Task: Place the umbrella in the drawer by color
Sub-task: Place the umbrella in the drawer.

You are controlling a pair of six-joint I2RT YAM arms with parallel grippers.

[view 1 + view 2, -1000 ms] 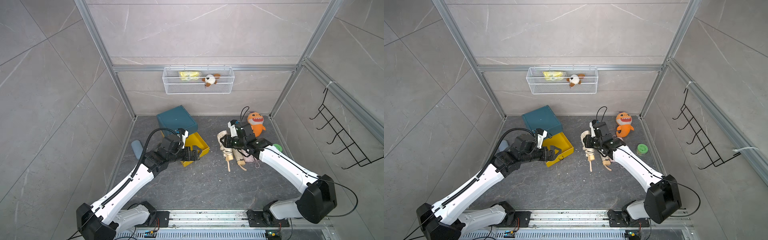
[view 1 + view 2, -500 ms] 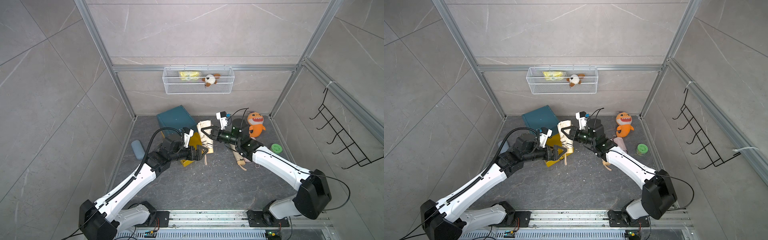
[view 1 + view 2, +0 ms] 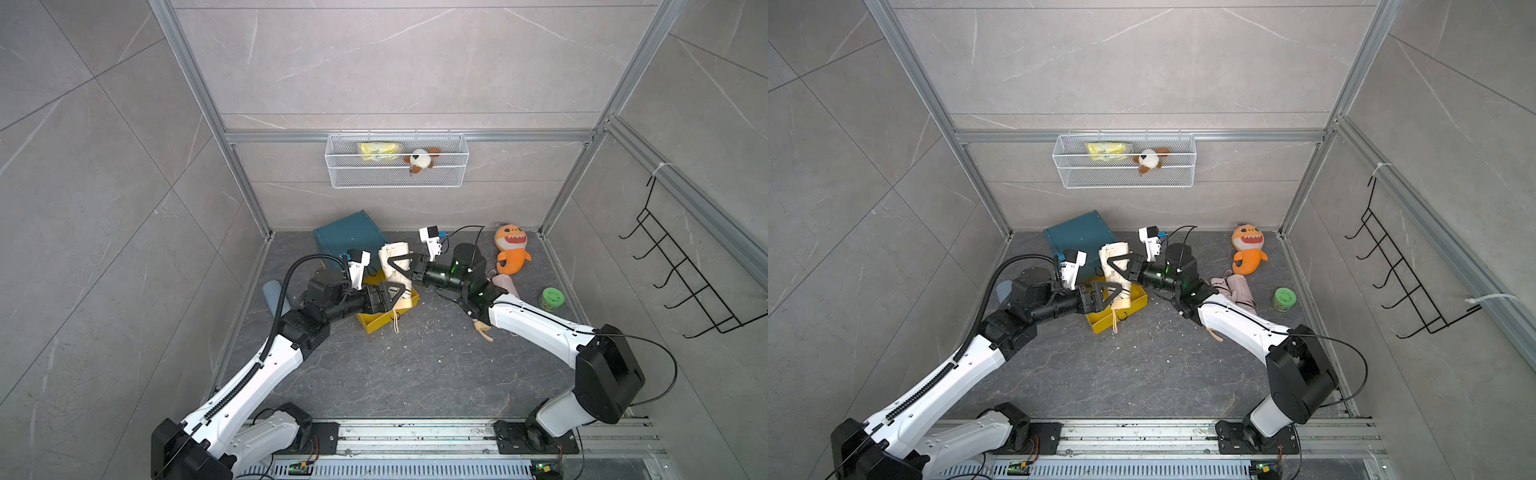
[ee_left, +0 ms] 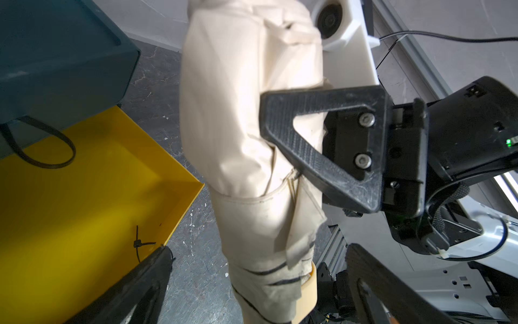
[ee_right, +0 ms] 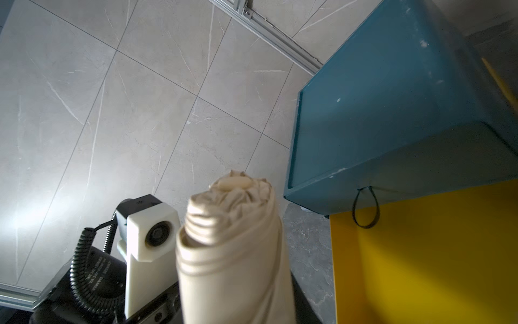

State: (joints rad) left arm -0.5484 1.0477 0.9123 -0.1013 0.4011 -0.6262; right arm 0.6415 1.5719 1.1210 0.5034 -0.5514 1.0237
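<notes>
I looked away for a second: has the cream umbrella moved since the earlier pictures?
Yes. The cream umbrella, held by the right end effector, has travelled away from the orange toy toward the yellow drawer by the teal cabinet.

Dark stone floor (image 3: 374,365), as I view it from above. Resting on it: teal cabinet (image 3: 347,235) at the back with yellow drawer (image 3: 376,322) pulled out; blue-grey roll (image 3: 272,293) by the left wall; pink umbrella (image 3: 1235,291), orange plush (image 3: 510,253) and green jar (image 3: 552,298) to the right.
</notes>
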